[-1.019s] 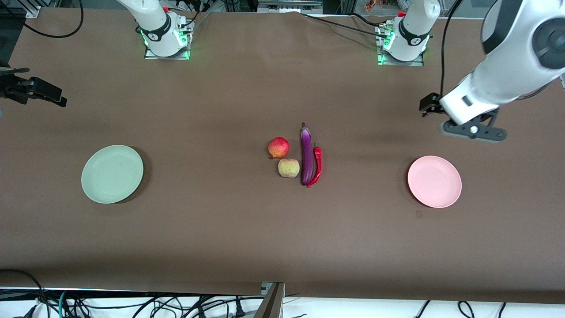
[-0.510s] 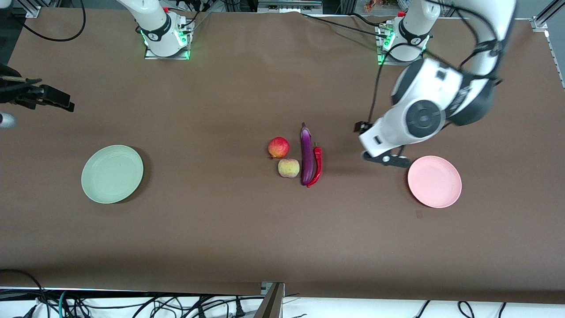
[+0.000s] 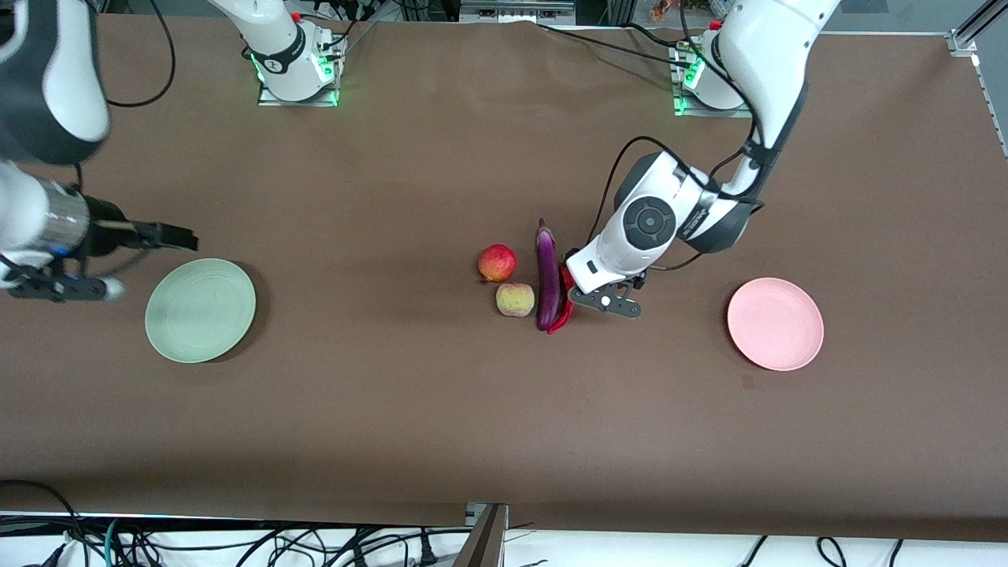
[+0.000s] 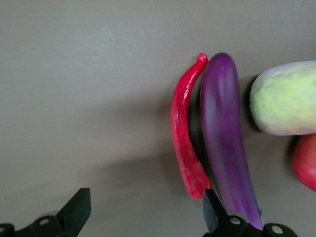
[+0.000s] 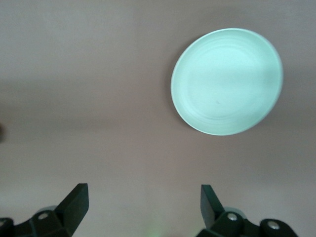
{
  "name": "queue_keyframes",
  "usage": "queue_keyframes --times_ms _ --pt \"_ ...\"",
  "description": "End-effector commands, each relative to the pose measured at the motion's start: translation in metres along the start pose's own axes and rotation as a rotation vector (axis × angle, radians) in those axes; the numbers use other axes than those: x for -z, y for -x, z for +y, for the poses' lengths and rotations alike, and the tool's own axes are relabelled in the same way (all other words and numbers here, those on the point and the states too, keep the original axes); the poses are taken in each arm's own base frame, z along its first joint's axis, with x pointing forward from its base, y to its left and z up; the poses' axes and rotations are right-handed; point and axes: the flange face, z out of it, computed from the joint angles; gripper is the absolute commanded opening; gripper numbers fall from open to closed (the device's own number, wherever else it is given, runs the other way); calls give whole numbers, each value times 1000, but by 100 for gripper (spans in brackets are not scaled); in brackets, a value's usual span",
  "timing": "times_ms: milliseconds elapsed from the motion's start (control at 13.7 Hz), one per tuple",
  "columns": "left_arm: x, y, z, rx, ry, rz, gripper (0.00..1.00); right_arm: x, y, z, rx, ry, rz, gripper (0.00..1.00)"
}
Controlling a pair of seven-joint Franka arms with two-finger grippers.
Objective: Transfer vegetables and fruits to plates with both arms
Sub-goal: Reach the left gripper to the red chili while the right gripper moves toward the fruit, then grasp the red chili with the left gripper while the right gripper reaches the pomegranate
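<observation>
At the middle of the brown surface (image 3: 441, 409) sits the cluster: a long, slender, glossy purple eggplant (image 3: 548, 277), and pressed against its flank toward the left arm's end, a thinner curved red chili pepper (image 3: 564, 311). Beside the eggplant toward the right arm's end, a small round red apple with yellowish patches (image 3: 497, 262), and nearer the front camera, touching or just apart from it, a pale yellow-green round fruit with a pink blush (image 3: 515, 300).

The front view hides most of the chili under the left arm's wrist; the left wrist view lays it bare, chili (image 4: 185, 143) and eggplant (image 4: 226, 133) side by side, the pale fruit (image 4: 285, 98) and a sliver of apple (image 4: 307, 160) at the edge. And the left tool (image 3: 603, 302), jaws spread wide and empty, hangs right over the chili, one finger (image 4: 211, 210) over its stem end!

Out toward the left arm's end, the round pink plastic plate (image 3: 775, 324) lies bare. Toward the right arm's end, the pale mint green plate (image 3: 200, 310), which the right wrist view shows (image 5: 227, 81) ahead of the right tool (image 5: 140, 207), wide open too, holding nothing, over the surface beside that plate.

A second ago the left tool was out above the pink plate's end; now it has swept in over the vegetables. The right tool has moved in toward the green plate. Produce and plates have not budged.
</observation>
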Motion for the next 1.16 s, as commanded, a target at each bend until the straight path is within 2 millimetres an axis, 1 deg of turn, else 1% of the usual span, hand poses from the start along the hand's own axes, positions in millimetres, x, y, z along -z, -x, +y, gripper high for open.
queue_keyframes --times_ms 0,73,146,218,364,437,510,655,801,874,946,1019,1092 --pt "-28 3 22 27 -8 38 100 -26 -16 -45 50 15 -3 100" --pt "-37 4 29 19 -18 49 100 -38 -21 -58 29 20 -1 100" --pt "-42 4 30 7 -38 62 100 -48 -27 -76 -10 21 10 100" --pt "-48 5 30 -19 -78 73 100 -60 -29 -102 -32 17 18 100" --pt "-51 5 32 -27 -128 104 100 -85 -37 -145 -36 12 46 100" --pt "-57 6 34 -15 -133 102 100 -98 -37 -171 -56 -12 53 100" --pt "-57 7 37 -21 -135 104 100 -107 -35 -195 -89 -38 55 100" --pt "-56 6 39 -45 -150 118 100 -126 -29 -236 -143 -47 64 100" --pt "-58 5 34 -52 -156 122 100 -144 -22 -272 -173 -45 87 100" --pt "-55 5 33 -62 -157 124 51 -153 -18 -290 -192 -47 95 100" --pt "-51 4 33 -61 -160 125 6 -164 -15 -305 -214 -56 100 100" --pt "-49 4 33 -77 -163 123 0 -176 -12 -319 -235 -68 99 100" --pt "-45 3 28 -105 -169 117 0 -185 -7 -335 -248 -84 103 100"
